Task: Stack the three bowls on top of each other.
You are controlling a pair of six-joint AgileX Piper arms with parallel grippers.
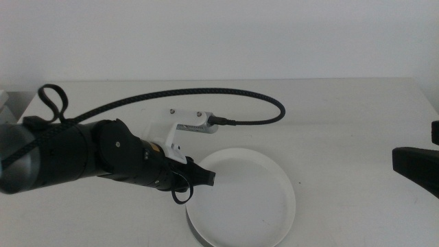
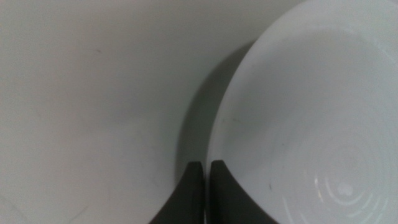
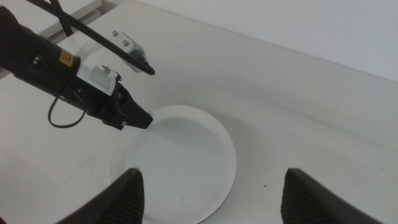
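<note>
- The left gripper (image 1: 208,178) reaches in from the left side, its two dark jaws pressed together with only a hairline seam between them in the left wrist view; the white bowl's thin rim is caught between them. Their tips sit at the near-left rim of the white bowl (image 1: 243,195).
- Risk here, as I judge it: the closed jaws already hold the rim. If the arm pushes on in this state, the tips would shove the light plastic bowl across the table (image 1: 343,116) or tip its far edge up.
- A second risk: with one finger inside the rim and one outside, it is a thin pinch that may let the bowl swing or slip when lifted.
- Just ahead of the left fingertips, a darker edge shows beneath the white bowl at its near side, so it may already rest on another bowl; the pictures do not settle this, and no grey or mint bowl is plainly visible. A sideways nudge could slide the top one off whatever lies under it.
- Far to the right, the right gripper (image 3: 211,193) waits, jaws wide apart and holding nothing, the white bowl lying well ahead of its fingers. It looks clear of the work; a collision would need both arms closing on the bowl together.
</note>
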